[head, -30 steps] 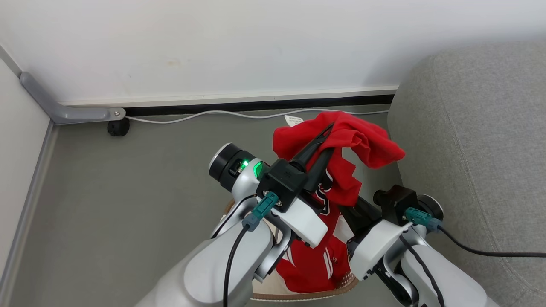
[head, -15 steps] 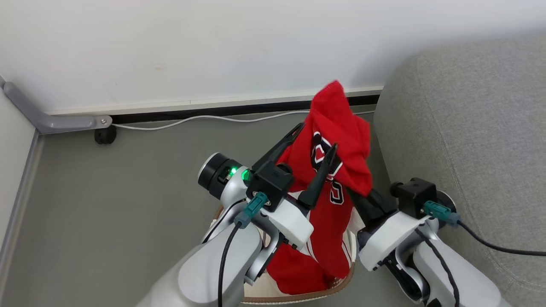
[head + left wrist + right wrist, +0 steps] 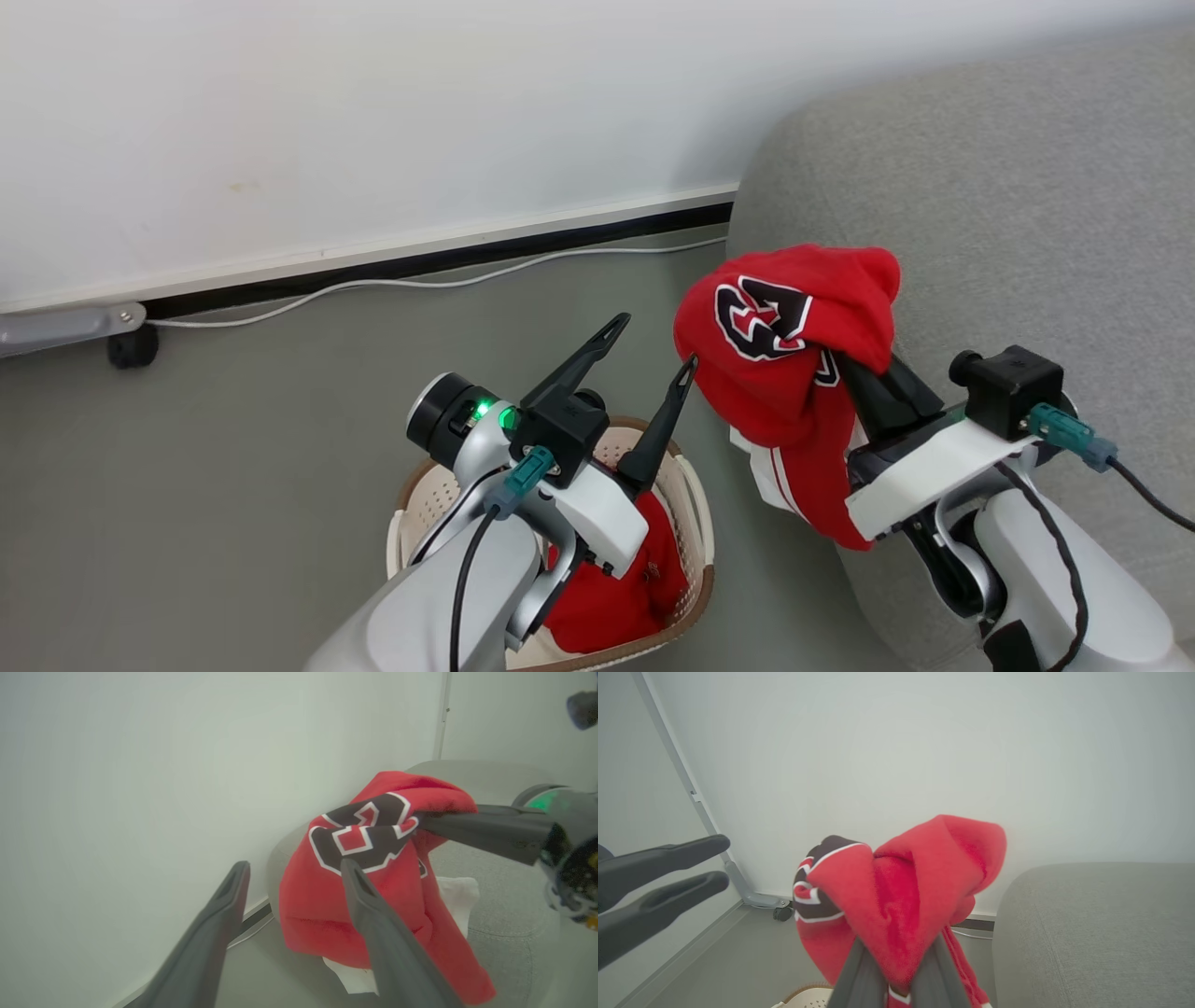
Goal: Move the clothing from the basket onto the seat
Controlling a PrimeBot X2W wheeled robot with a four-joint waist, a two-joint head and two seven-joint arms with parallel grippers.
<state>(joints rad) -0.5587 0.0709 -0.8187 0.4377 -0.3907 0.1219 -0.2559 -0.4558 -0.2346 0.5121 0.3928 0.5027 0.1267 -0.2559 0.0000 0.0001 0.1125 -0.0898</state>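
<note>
A bright red soft sports garment with white trim and a black-and-white number patch (image 3: 784,383) hangs clear of the oval cream-white perforated plastic laundry basket with a brown woven-look rim (image 3: 434,499). It is up and to the right of the basket, bunched over the tips of the right gripper (image 3: 854,369). That gripper's two dark fingers (image 3: 854,980) are closed tight on a fold of the cloth, and the rest droops below them. The garment hangs at the rounded edge of the large grey woven-fabric sofa (image 3: 980,233), just right of the basket; whether it touches the upholstery I cannot tell.

The left gripper (image 3: 655,341) hovers above the basket with its fingers (image 3: 579,359) spread wide and empty, near the held garment but apart from it. A second red garment (image 3: 607,607) lies crumpled in the basket's bottom, partly hidden by the left forearm. The basket stands on the grey floor (image 3: 233,448). Beyond it, a white cable (image 3: 420,280) runs along the foot of the white wall.
</note>
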